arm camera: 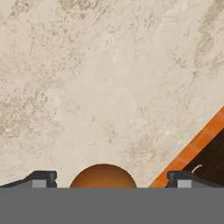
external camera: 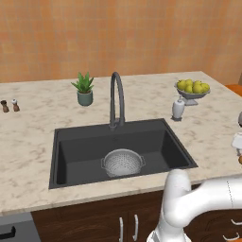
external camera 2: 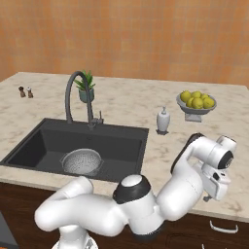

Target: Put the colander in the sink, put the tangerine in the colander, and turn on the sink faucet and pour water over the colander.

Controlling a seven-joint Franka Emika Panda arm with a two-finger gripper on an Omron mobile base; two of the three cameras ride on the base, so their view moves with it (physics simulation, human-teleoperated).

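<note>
The silver perforated colander (external camera: 123, 162) (external camera 2: 81, 161) sits upright on the floor of the black sink (external camera: 71, 156) (external camera 2: 29, 146), just in front of the dark gooseneck sink faucet (external camera: 116, 99) (external camera 2: 75, 95). No water runs from the spout. In the hand view the orange tangerine (arm camera: 103, 176) lies on the marble counter, right of the sink near the counter's front edge. My gripper (arm camera: 111, 179) hangs over it, open, with one fingertip (arm camera: 43, 178) on each side of the fruit and a gap between them.
A footed grey bowl of yellow-green fruits (external camera: 192, 90) (external camera 2: 196, 104) and a white soap dispenser (external camera: 178, 108) (external camera 2: 163, 120) stand right of the sink. A potted plant (external camera: 84, 90) and two small shakers (external camera: 9, 105) stand further left. The counter's edge (arm camera: 197, 144) runs close to the tangerine.
</note>
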